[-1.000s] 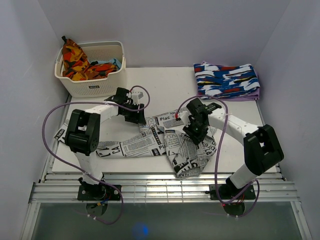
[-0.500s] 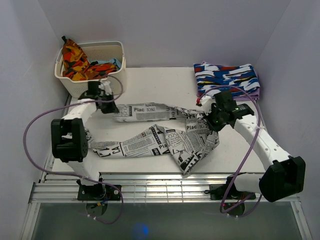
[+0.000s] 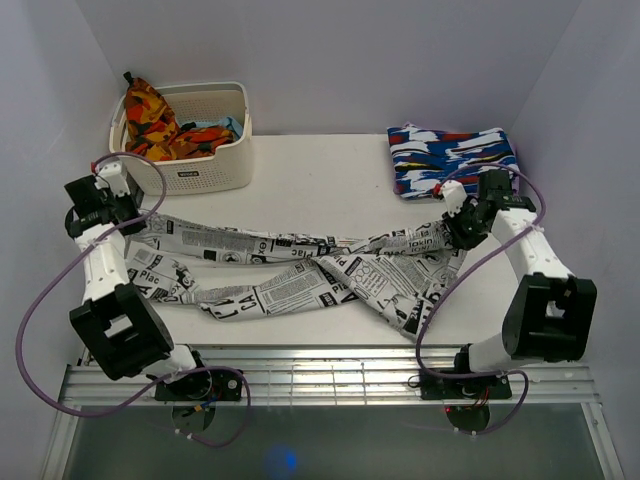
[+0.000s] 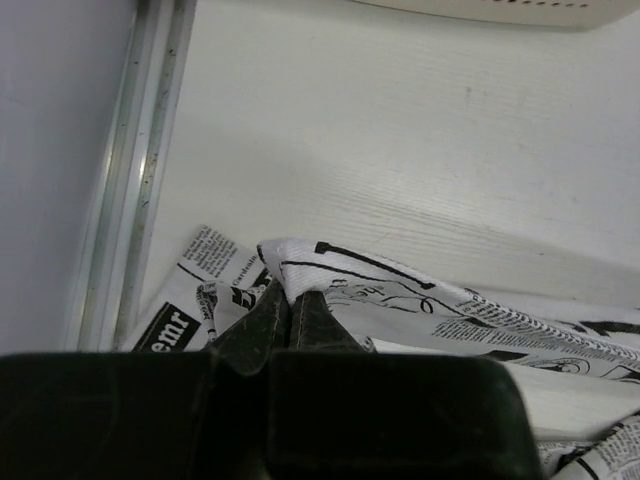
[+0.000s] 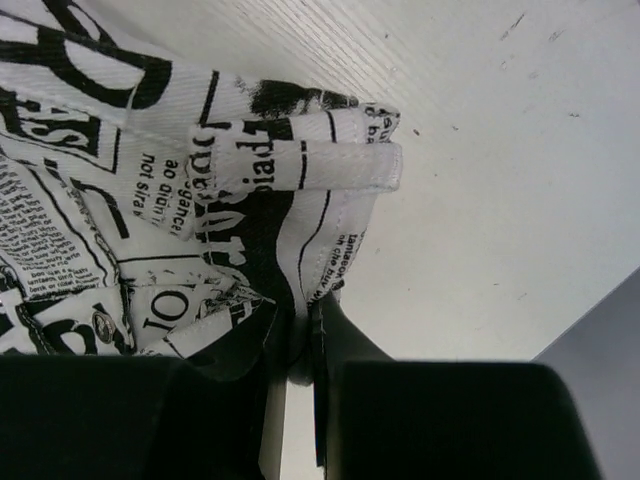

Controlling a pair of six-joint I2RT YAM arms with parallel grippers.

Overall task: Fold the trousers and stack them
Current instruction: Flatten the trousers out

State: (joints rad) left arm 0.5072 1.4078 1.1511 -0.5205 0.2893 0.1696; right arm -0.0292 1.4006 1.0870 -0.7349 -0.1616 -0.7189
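The trousers (image 3: 300,270), white with black newspaper print, lie stretched across the table from the left edge to the right side, their two legs crossing near the middle. My left gripper (image 3: 122,220) is at the far left, shut on a hem of the trousers (image 4: 400,290), and the cloth is pinched between the left gripper's (image 4: 290,300) dark fingertips. My right gripper (image 3: 458,230) is at the right, just below the folded garment. In its wrist view the right gripper (image 5: 305,315) is shut on a stitched edge of the trousers (image 5: 150,180).
A white basket (image 3: 190,170) at the back left holds an orange-red-yellow cloth (image 3: 150,120). A folded blue-white-red garment (image 3: 455,160) lies at the back right. A metal rail (image 4: 140,180) runs along the table's left edge, close to my left gripper.
Both grippers have closed on the trousers and moved apart, the left to the far left edge and the right to the right, pulling the trousers out long between them.
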